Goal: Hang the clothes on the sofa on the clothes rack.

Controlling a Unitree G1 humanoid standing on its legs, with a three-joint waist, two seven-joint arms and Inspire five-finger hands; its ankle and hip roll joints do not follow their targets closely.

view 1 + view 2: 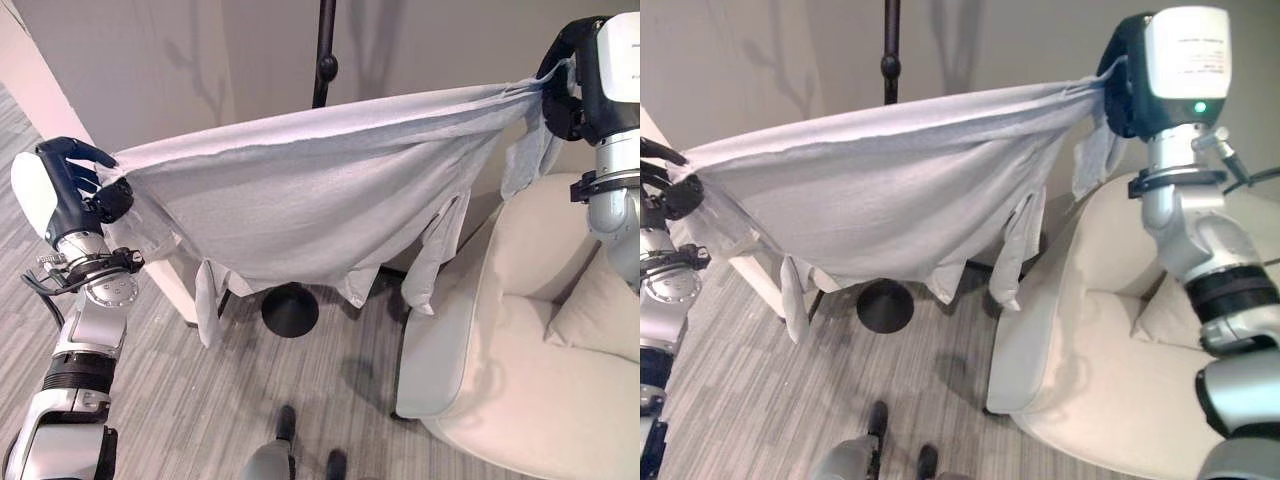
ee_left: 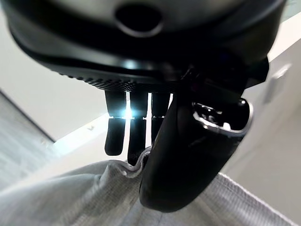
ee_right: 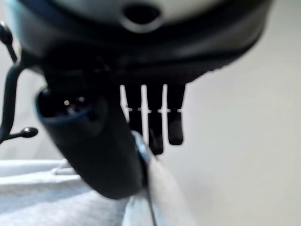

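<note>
The left robot hand [image 1: 75,185] is pinching one end of the grey garment [image 1: 300,190], thumb and fingers [image 2: 123,136] closing on the cloth edge in its wrist view. The garment is hanging stretched in the air between both hands, sleeves dangling, clear of the sofa [image 1: 520,340]. Behind its middle the black clothes rack [image 1: 322,60] pole is rising, its round base [image 1: 290,308] standing on the floor. The right robot hand [image 1: 565,85] is gripping the other end above the sofa, thumb pressing cloth against the fingers. By my reading, the carrying step is under way; next, the spread garment needs lifting over a rack hook before either hand lets go.
</note>
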